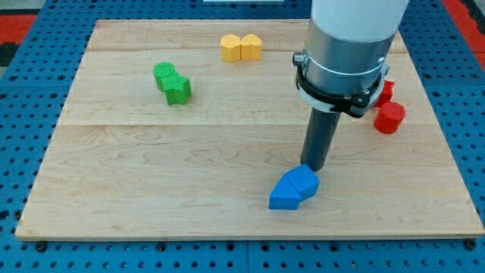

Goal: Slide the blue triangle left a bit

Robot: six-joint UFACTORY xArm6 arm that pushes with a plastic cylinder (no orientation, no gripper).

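Camera view, single frame. The wooden board lay on a blue pegboard surface. The blue triangle, taken as landmark, sat low on the board, somewhat toward the view's right of its middle and near the board's bottom edge. The dark rod came down from the arm's grey-and-white housing, and my tip stood at the upper right corner of the other blue block, the one beside the blue triangle, touching that block or just beside it; actual contact could not be confirmed. The arm carried no fingers, only the rod, so there was no open or closed state to record. Well apart from the blue triangle, toward the view's upper left, lay the green block, irregular in outline. Directly toward the view's top from the blue triangle, near the board's far edge, lay the yellow block, a two-lobed shape. Toward the view's upper right of the blue triangle lay the red block, partly hidden behind the arm housing; its full shape could not be made out.
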